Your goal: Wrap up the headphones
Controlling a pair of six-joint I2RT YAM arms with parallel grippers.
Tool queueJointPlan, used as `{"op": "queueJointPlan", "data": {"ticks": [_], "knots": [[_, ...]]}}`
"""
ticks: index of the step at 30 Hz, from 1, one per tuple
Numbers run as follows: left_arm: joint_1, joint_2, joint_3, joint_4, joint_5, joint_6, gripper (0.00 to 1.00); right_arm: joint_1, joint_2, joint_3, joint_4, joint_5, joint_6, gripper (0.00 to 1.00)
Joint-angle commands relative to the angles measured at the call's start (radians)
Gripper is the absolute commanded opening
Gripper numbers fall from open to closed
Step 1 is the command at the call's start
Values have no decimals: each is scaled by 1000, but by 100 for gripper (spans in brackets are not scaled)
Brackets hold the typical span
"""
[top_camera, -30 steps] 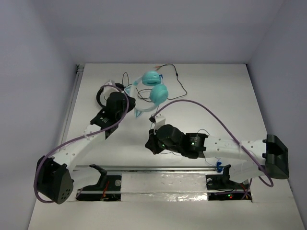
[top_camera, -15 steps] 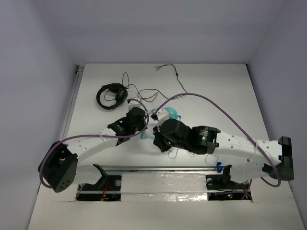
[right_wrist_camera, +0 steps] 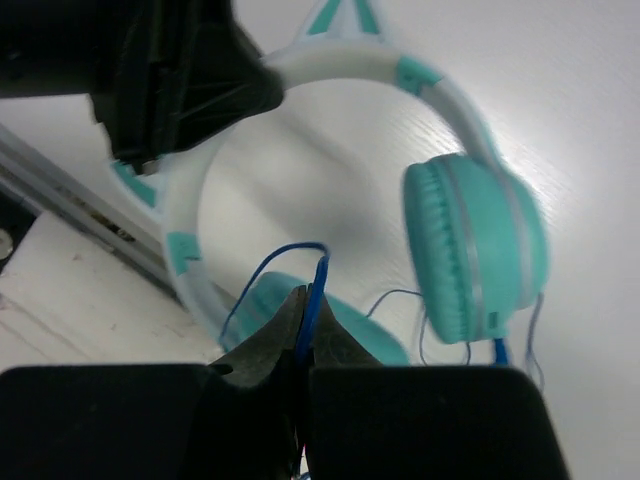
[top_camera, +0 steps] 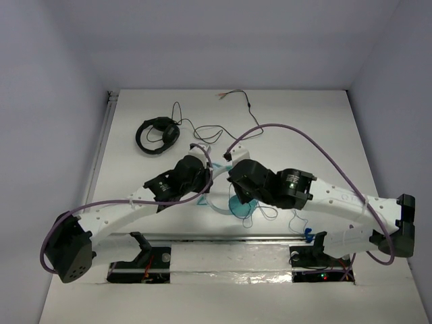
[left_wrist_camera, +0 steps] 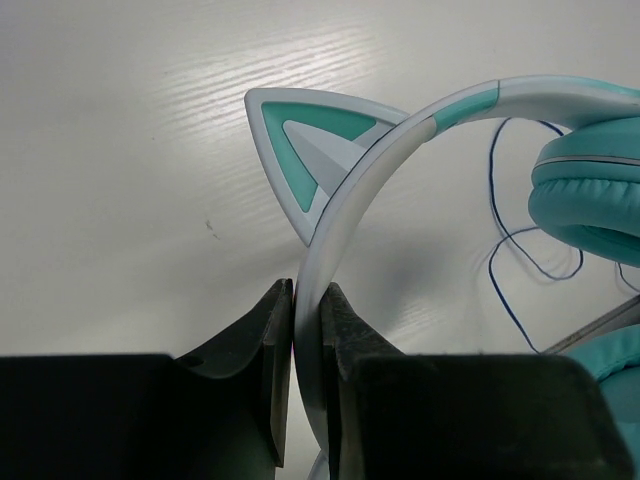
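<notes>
Well, the left gripper [left_wrist_camera: 306, 345] pinches the headband [left_wrist_camera: 350, 190] of the headphones [right_wrist_camera: 475, 245] above the table [top_camera: 310, 128], the right gripper [right_wrist_camera: 303, 335] pinches their blue cable [right_wrist_camera: 275, 262], and from above the arms [top_camera: 121, 209] hide most.

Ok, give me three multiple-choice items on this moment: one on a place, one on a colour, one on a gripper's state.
1. Where on the table do the black headphones lie?
A) far left
B) near right
C) dead centre

2. What colour is the cable in the right gripper?
A) black
B) blue
C) purple

3. The left gripper is:
A) open
B) shut on the headband
C) shut on the black headphones

Answers:
1 A: the top view shows them at the far left.
2 B: the right wrist view shows a blue strand pinched there.
3 B: the left wrist view shows the pale band clamped.
</notes>
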Motion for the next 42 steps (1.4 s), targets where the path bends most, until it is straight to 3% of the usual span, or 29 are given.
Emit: {"op": "queueJointPlan", "data": {"ticks": [1, 8, 12, 15, 20, 28, 34, 38, 42], "knots": [[-24, -37, 49, 12, 36, 14, 0, -36, -56, 44, -60, 132, -22, 0], [-24, -57, 60, 15, 58, 26, 0, -58, -74, 54, -114, 266, -21, 0], [-24, -89, 54, 50, 142, 37, 0, -81, -100, 44, -108, 318, -13, 0], [-24, -86, 51, 82, 235, 56, 0, -90, -102, 48, -91, 350, -25, 5], [-24, -96, 46, 125, 291, 64, 0, -110, -82, 50, -45, 406, -59, 23], [-24, -219, 40, 145, 296, 61, 0, -173, -149, -44, 62, 294, -44, 25], [-24, -291, 46, 177, 325, 64, 0, -193, -198, -119, 134, 321, 8, 25], [-24, -320, 60, 196, 333, 53, 0, -231, -283, -205, 309, 240, 1, 27], [-24, -327, 144, 124, 255, 47, 0, -262, -356, -295, 455, 111, 33, 28]]}}
